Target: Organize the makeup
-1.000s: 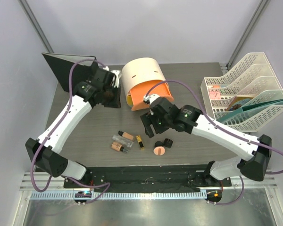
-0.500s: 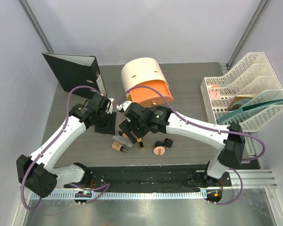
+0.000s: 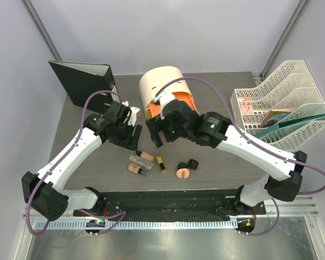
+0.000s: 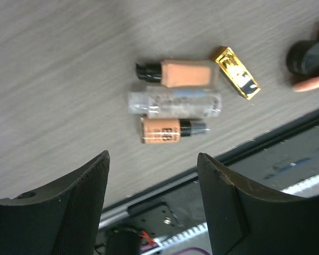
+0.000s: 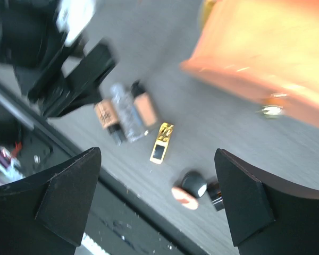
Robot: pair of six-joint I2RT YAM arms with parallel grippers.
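Observation:
The makeup lies in a cluster near the table's front edge: a peach bottle point(image 3: 145, 156), a clear tube point(image 3: 137, 161), a second peach bottle point(image 3: 136, 169), a black-gold lipstick point(image 3: 161, 163), a pink compact point(image 3: 183, 173) and two black jars point(image 3: 193, 163). My left gripper point(image 3: 130, 140) is open and empty, hovering just behind and left of the bottles point(image 4: 183, 73). My right gripper point(image 3: 155, 134) is open and empty, above the table behind the lipstick point(image 5: 162, 142) and in front of the box. The compact point(image 5: 183, 195) shows between its fingers.
The large cream-and-orange cylindrical box point(image 3: 162, 89) lies on its side at the back centre, its opening facing front. A black binder point(image 3: 81, 81) stands at the back left. A white file rack point(image 3: 281, 111) stands at the right. The table's front edge rail point(image 3: 168, 197) is close to the makeup.
My right gripper has drawn back from over the bottles toward the orange box, still empty. My left gripper has moved toward the front and lower. The makeup has not moved.

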